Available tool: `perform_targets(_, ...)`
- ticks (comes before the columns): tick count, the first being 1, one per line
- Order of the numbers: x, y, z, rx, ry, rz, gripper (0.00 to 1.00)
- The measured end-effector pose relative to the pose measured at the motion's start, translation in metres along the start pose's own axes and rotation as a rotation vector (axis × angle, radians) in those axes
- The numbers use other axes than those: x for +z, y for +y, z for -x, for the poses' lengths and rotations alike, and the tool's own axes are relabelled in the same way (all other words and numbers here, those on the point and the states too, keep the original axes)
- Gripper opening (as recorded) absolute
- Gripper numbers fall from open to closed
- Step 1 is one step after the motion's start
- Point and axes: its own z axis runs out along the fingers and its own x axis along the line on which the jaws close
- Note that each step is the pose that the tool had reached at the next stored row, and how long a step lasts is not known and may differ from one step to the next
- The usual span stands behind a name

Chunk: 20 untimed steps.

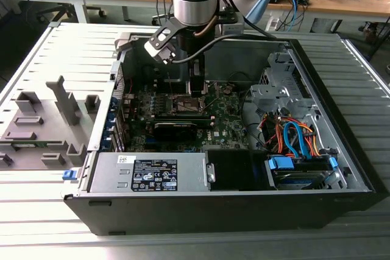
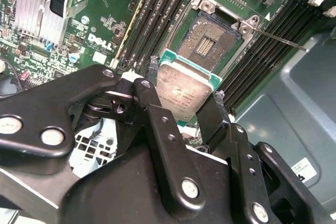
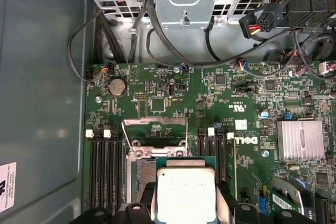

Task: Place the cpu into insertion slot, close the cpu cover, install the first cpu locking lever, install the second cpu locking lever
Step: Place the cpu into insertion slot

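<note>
Over the slot, mid-board, you've got the gripper (image 2: pixel 185 83) clamped on the cpu (image 2: pixel 181 98). One finger (image 2: pixel 153 71) sits on one edge and its mate on the opp. edge, so the jaws are apart by just the chip's width. The metal face is turned toward both wrist cams, and the green rim shows at the chip's far edge.

The slot (image 2: pixel 206 43) lies just beyond and partly under the chip, with bare contacts showing past the far edge. You can't tell from these views whether the chip touches the slot rim. In the first wrist view the cover (image 3: pixel 154 123) stands swung up at the slot's side nearest the drive cage. The lever (image 2: pixel 278 39) is a thin rod that sticks out from a slot corner and runs across the RAM slots (image 2: pixel 262 51).

Room is tight: RAM slots run along both sides of the slot, close beside each finger. Bare case wall rises past the board edge.

Exterior view, L to R:
- A grey fixture (image 1: pixel 42 120) sits on the table, outside the case (image 1: pixel 106 132).
- The card (image 1: pixel 177 127) stands just in front of the gripper (image 1: pixel 196 89).
- The PSU (image 1: pixel 152 175) is nearer the cam, well apart from the gripper.
- On the right are the drive cage (image 1: pixel 277 89) and orange/blue cables (image 1: pixel 295 138), also clear of it.
</note>
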Motion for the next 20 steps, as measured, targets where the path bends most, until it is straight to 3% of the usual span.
perform_targets(20, 0.0014, -0.0025, -0.004, 0.0, 0.0, 0.0, 0.54)
